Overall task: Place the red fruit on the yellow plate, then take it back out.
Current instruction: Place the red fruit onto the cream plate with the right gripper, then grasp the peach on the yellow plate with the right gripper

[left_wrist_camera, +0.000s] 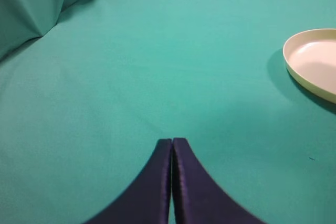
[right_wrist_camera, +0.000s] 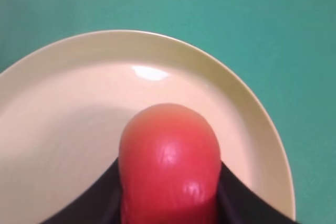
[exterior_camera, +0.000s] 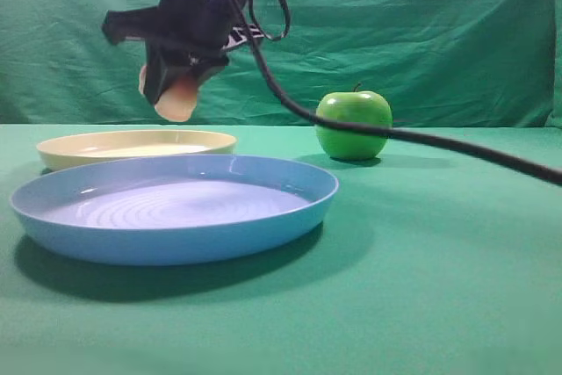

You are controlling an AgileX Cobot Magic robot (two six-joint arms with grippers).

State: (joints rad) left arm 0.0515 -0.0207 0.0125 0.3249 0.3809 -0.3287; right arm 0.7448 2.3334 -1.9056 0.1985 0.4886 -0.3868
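Observation:
The red fruit is squeezed between the dark fingers of my right gripper, which is shut on it. It hangs above the pale yellow plate, clear of its floor. From the exterior high view, the right gripper points down over the yellow plate at the back left, and the fruit's pale underside pokes out below it. My left gripper is shut with nothing in it, low over bare green cloth, with the yellow plate off to its right.
A larger light-blue plate sits in front of the yellow one. A shiny green apple stands at the back, right of centre. A black cable slants from the right arm across the apple. Green cloth covers table and backdrop.

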